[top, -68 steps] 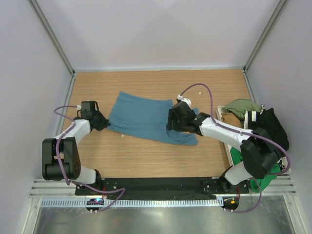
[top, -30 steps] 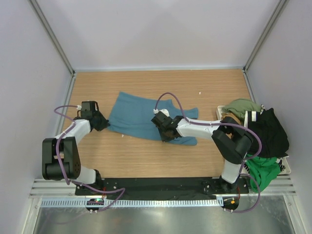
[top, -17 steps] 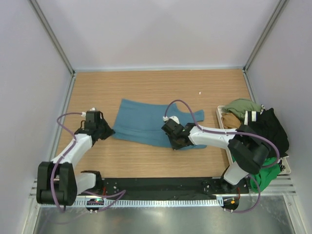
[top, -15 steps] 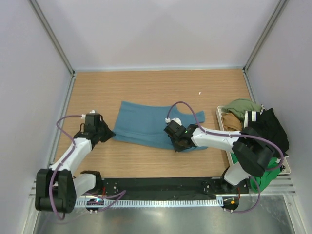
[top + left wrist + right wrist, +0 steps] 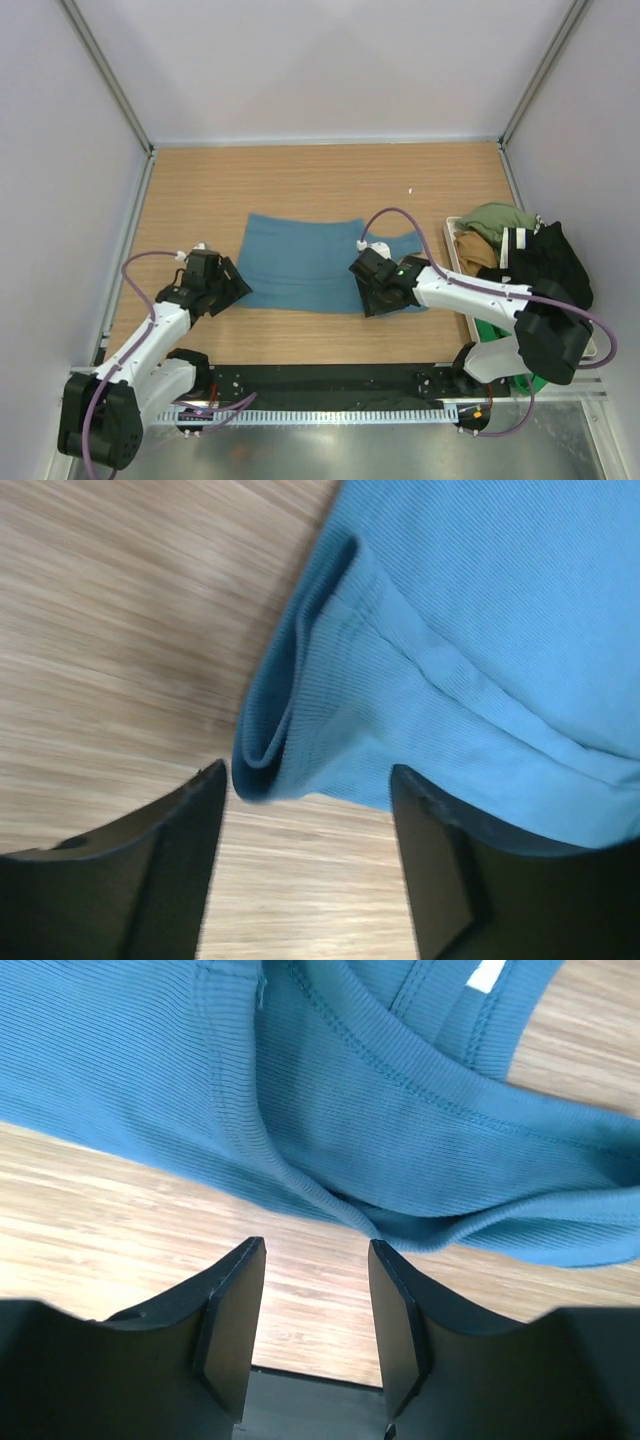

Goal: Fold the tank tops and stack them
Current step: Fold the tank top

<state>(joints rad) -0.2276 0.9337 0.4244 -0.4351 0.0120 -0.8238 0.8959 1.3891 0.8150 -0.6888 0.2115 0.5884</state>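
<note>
One teal tank top (image 5: 300, 265) lies spread flat on the wooden table, its neck end to the right. My left gripper (image 5: 232, 290) stands open at the cloth's near left corner. In the left wrist view the folded corner of the teal tank top (image 5: 330, 690) lies just ahead of the open left gripper (image 5: 310, 880), with bare wood between the fingers. My right gripper (image 5: 372, 303) is open at the near right edge. The right wrist view shows the hem and neckline of the teal tank top (image 5: 400, 1090) just beyond the right gripper (image 5: 315, 1330), which holds nothing.
A white tray (image 5: 449, 232) at the right edge holds a heap of other tank tops: olive green (image 5: 495, 218), tan (image 5: 474, 248) and black (image 5: 552, 262). A small white speck (image 5: 410, 190) lies on the wood behind the teal top. Grey walls close in the table.
Both arms dragged the teal top toward the near edge and straightened it. Both grippers, shut on its edges before, have opened and let go.
</note>
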